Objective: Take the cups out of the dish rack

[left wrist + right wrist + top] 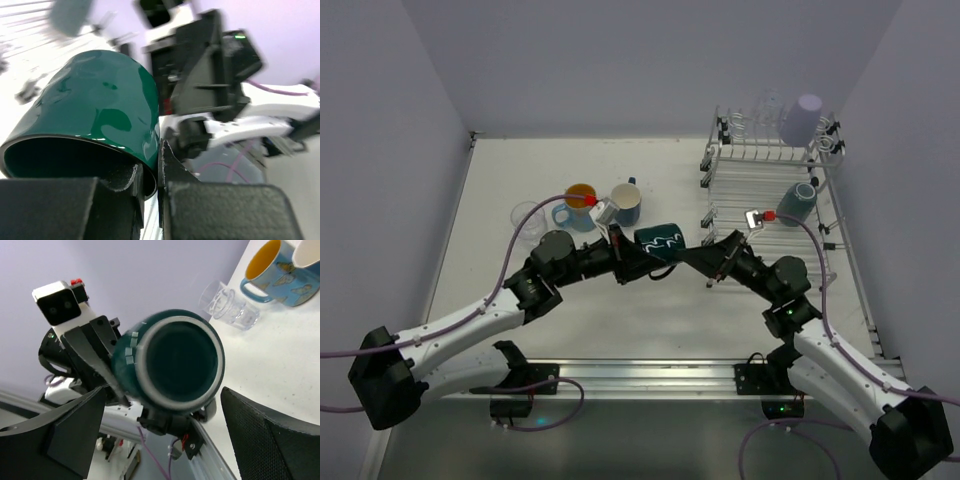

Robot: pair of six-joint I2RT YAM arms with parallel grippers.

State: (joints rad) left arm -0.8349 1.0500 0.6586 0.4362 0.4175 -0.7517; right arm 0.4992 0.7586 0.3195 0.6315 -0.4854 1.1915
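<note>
My left gripper (628, 262) is shut on the rim of a dark teal mug (661, 242) with a white wave pattern and holds it on its side above the table. In the left wrist view one finger is inside the mug (100, 100) and the other is outside. My right gripper (704, 258) is open and faces the mug's base (175, 362), with its fingers (270, 435) spread wide and not touching it. The dish rack (740, 190) stands at the right with a lavender tumbler (804, 118), clear glasses (765, 110) and a teal cup (798, 203) on it.
On the table behind the grippers stand a blue mug with an orange inside (580, 205), a blue mug with a white inside (625, 203) and a clear glass (530, 217). Grey walls close in the table at the left, back and right.
</note>
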